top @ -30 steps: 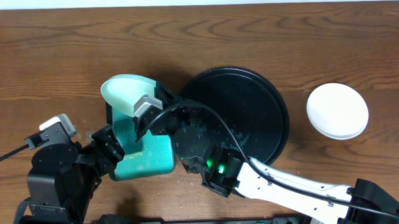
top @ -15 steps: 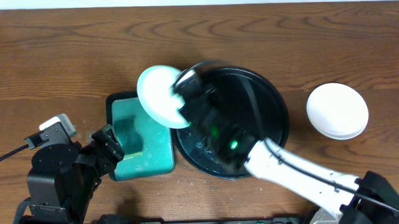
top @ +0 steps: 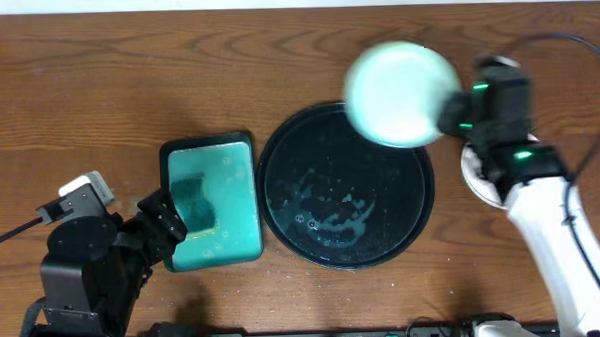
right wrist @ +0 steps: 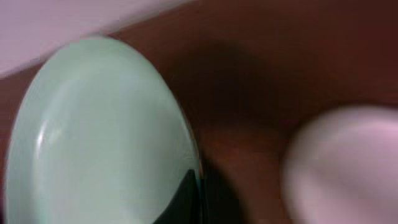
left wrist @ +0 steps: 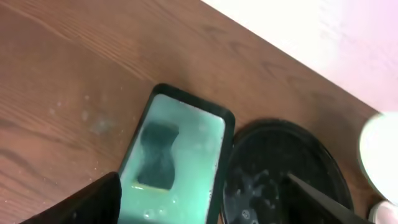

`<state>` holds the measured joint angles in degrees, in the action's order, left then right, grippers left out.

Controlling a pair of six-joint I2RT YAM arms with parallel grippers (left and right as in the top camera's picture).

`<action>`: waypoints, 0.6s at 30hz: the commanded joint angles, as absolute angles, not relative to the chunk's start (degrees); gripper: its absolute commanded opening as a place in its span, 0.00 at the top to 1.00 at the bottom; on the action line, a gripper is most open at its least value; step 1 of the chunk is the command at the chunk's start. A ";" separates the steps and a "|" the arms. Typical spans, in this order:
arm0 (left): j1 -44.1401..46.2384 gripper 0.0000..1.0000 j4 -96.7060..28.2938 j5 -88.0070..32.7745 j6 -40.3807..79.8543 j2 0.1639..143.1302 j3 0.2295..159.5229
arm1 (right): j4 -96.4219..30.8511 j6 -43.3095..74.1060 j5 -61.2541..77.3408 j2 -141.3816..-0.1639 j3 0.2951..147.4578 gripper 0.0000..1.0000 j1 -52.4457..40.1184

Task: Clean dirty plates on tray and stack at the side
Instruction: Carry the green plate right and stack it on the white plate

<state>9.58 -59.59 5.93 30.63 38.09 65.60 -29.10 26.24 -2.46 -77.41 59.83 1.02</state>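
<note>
My right gripper (top: 446,111) is shut on the rim of a pale mint-green plate (top: 399,93) and holds it in the air over the far right rim of the black tray (top: 346,187). In the right wrist view the plate (right wrist: 99,137) fills the left side, with a dark finger (right wrist: 186,199) on its edge. The tray's wet, speckled floor has no plate on it. A white bowl (top: 474,174) lies on the table right of the tray, mostly hidden under my right arm. My left gripper (left wrist: 202,205) stands open above the teal tray (left wrist: 180,149), holding nothing.
The teal rectangular tray (top: 211,202) left of the black tray holds soapy water and a dark sponge (top: 191,197). My left arm's base fills the front left corner. Bare wooden table runs along the back and far left.
My right arm has carried the mint-green plate from above the teal tray, across the black tray, to its far right rim. The left arm has not moved.
</note>
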 commanded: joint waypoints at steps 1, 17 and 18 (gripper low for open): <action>9.39 0.19 -59.55 6.00 30.50 38.09 66.57 | -32.16 29.82 -0.75 -80.16 59.79 0.99 12.49; 9.39 0.19 -59.55 6.00 30.50 38.09 66.57 | -35.05 28.34 13.02 -91.37 59.79 0.36 26.50; 9.39 0.19 -59.55 6.00 30.50 38.09 66.57 | -35.16 27.75 13.13 -89.89 59.79 0.36 25.65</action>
<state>9.56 -59.59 5.93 30.63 38.09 65.60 -34.96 28.08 8.82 -93.71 59.66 28.03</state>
